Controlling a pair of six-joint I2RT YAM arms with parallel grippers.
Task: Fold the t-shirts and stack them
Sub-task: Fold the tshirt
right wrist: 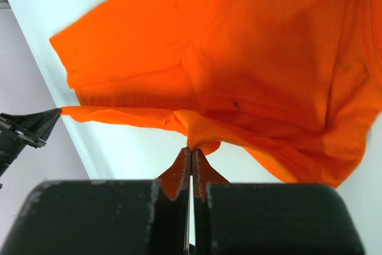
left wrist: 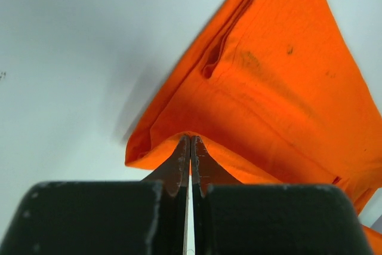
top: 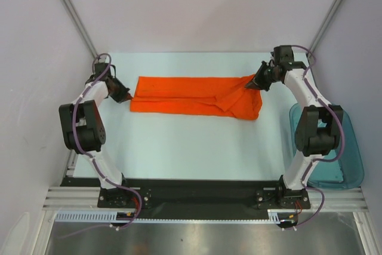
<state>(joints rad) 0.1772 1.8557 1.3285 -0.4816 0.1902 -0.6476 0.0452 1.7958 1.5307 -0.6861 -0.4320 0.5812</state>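
**A:** Where is the shirt, and who has hold of it?

**B:** The orange t-shirt lies across the far half of the bench as a long band running from left to right. The left gripper has its jaws pinched together on the left end. The right gripper has its jaws pinched on a bunch of cloth at the right end. One edge runs taut between them, a little off the surface.

**A:** So how far along are we?

**B:** About the middle of one shirt, I'd say. It looks doubled lengthwise, with layers showing at the left end, but it isn't a compact packet yet. The right end is lumpy and sags toward the near edge.

**A:** What's left to do?

**B:** The cross folds to shorten the band, some smoothing of that right end, and then the stacking. No stack has been started. I see no second shirt, only a teal bin off the near right corner.
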